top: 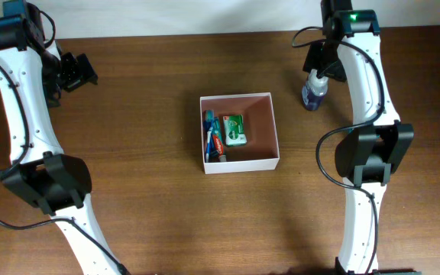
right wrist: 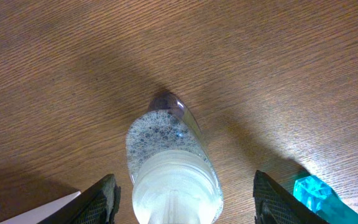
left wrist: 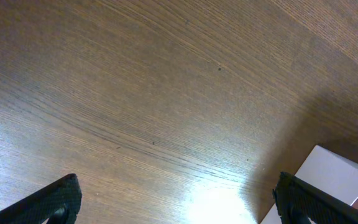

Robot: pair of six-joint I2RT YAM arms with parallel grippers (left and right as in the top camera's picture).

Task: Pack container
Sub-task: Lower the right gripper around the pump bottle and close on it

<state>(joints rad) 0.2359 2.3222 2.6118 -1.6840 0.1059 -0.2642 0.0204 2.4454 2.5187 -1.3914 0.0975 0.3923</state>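
Note:
The container [top: 260, 122], a square white-walled box with a reddish-brown inside, sits mid-table holding a toothpaste tube [top: 211, 134] and a green box [top: 234, 130]. To its right stands a clear bottle [top: 312, 92] of bluish liquid with a white cap. My right gripper [top: 321, 70] hangs over this bottle [right wrist: 166, 155]; in the right wrist view the gripper [right wrist: 185, 202] is open, its fingers [right wrist: 98, 202] on either side of the cap with gaps showing. My left gripper [top: 76, 72] is open over bare wood far left, nothing between its fingers [left wrist: 58, 202]. A corner of the container [left wrist: 340, 177] shows there.
The dark wooden table [top: 151, 92] runs to a pale wall at the back. Both white arms reach in from the front edge along the left and right sides. A small teal shape [right wrist: 316, 194] shows at the lower right of the right wrist view.

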